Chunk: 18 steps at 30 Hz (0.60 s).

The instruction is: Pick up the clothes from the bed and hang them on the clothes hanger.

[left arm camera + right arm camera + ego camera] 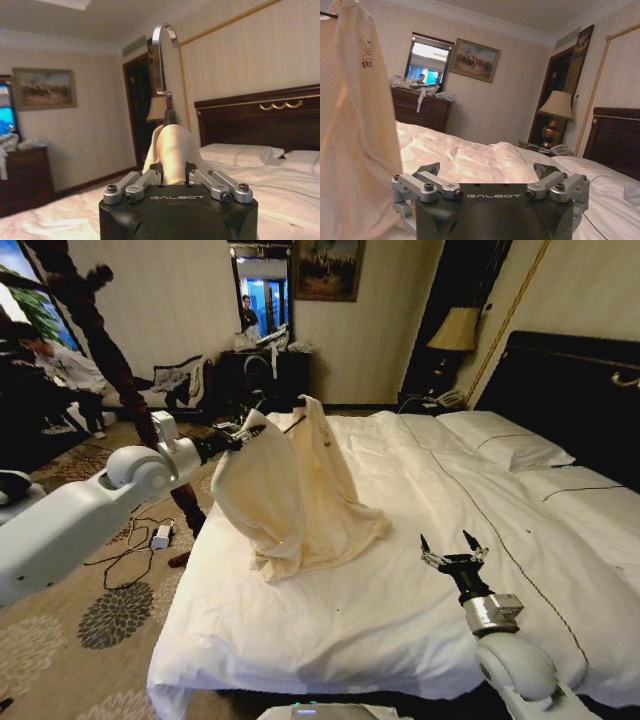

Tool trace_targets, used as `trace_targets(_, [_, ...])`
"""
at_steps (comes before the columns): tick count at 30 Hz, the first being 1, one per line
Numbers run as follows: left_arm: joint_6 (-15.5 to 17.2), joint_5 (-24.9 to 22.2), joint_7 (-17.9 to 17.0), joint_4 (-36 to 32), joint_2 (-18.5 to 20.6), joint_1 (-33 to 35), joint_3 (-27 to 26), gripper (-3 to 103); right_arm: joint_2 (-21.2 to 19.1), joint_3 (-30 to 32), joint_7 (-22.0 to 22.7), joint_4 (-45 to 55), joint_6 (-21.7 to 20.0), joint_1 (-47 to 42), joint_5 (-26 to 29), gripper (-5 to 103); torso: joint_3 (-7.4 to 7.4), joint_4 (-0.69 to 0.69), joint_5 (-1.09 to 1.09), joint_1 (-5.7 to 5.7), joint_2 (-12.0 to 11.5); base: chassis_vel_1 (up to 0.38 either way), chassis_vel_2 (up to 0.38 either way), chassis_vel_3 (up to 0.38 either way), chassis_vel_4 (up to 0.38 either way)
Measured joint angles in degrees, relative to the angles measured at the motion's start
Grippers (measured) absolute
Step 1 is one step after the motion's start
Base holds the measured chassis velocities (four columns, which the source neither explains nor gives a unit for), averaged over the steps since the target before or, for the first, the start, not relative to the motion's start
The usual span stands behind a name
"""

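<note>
Gripping the clothes hanger (164,60) with the shirt (290,490) draped, my left claw (240,433) is clamped; my right claw (452,548) hovers spread wide over the bed (400,610).

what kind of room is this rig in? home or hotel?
Likely a hotel bedroom, though not certain. Cues: a double bed with white duvet and dark headboard, a bedside lamp beside a desk phone, and a dresser under a mirror and framed painting.
</note>
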Motion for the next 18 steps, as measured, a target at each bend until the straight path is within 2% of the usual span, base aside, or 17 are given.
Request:
trace_targets(7, [-0.43, 0.17, -0.57, 1.08, 1.62, -0.26, -2.21, 18, -0.05, -0.07, 0.02, -0.03, -0.06, 0.07, 0.00, 100, 0.00, 0.02, 0.00, 0.00, 0.00, 0.000, 0.000, 0.000, 0.000])
trace_targets(18, [-1.33, 1.90, -1.27, 1.78, 1.16, -0.75, -2.76, 18, -0.08, -0.11, 0.07, -0.05, -0.11, 0.11, 0.00, 100, 0.00, 0.00, 0.01, 0.00, 0.00, 0.000, 0.000, 0.000, 0.000])
